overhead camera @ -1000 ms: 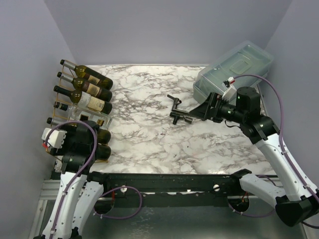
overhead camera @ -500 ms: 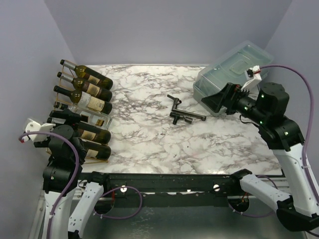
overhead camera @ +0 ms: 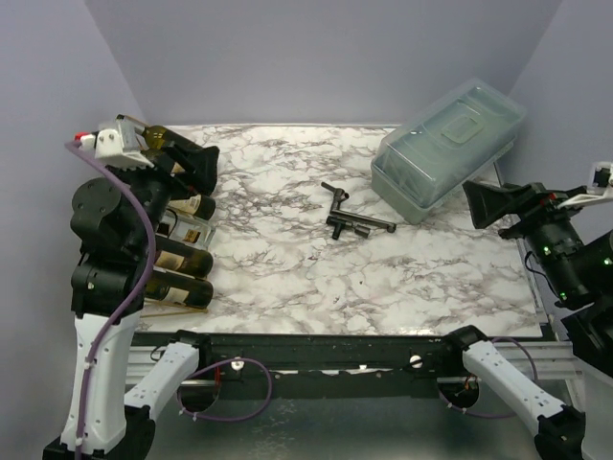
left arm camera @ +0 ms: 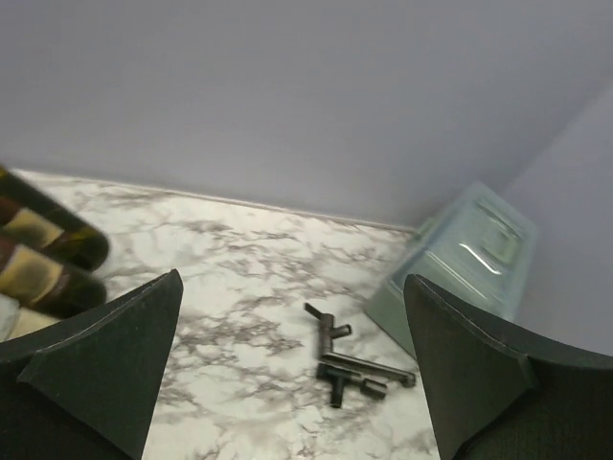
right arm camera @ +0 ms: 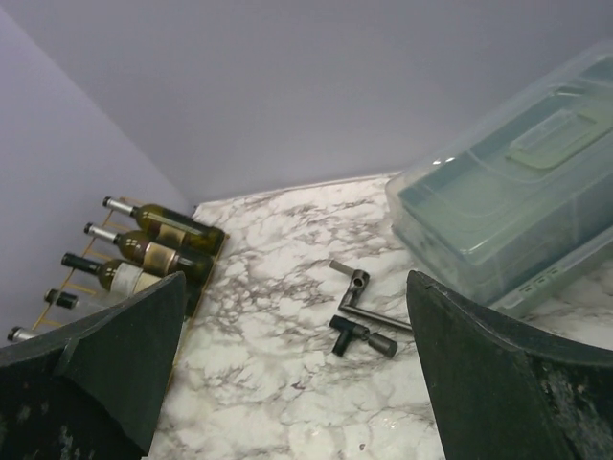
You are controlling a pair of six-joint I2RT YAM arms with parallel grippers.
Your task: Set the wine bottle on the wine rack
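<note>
Both agape — left claw (left arm camera: 292,278), right claw (right arm camera: 296,278); wine bottles (right arm camera: 158,257) on wine rack (right arm camera: 45,309).

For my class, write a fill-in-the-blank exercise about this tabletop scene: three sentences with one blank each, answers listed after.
1. The translucent lidded box stands at the far ___ corner of the marble table.
2. The dark metal tool lies between the wine bottles and the ___.
3. The left gripper and the right gripper both stand ___, holding nothing.

Answers: right; box; open
</note>
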